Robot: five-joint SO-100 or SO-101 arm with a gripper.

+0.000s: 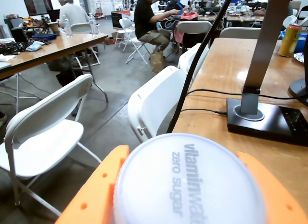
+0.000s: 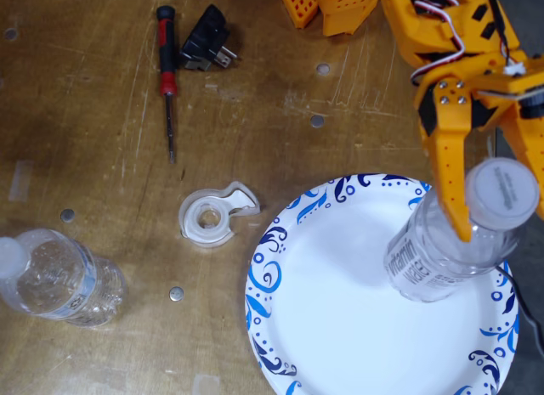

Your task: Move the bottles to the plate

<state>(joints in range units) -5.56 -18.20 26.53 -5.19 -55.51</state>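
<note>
In the fixed view my orange gripper (image 2: 501, 212) is shut on the neck of a clear bottle (image 2: 433, 251) with a white cap and a dark-lettered label. The bottle leans over the right side of the white plate (image 2: 331, 301) with blue swirls. I cannot tell whether its base touches the plate. In the wrist view the cap (image 1: 190, 185), printed "vitaminwater zero sugar", fills the bottom between the orange fingers (image 1: 96, 195). A second clear bottle (image 2: 59, 280) with a pale blue-white label is on the table at the lower left, well apart from the plate.
A clear tape dispenser (image 2: 212, 217) lies just left of the plate. A red-handled screwdriver (image 2: 167, 68) and a black plug adapter (image 2: 206, 40) lie at the top left. The arm's base (image 2: 340, 6) is at the top. The wrist view shows a black lamp base (image 1: 264, 118) and a white chair (image 1: 43, 132).
</note>
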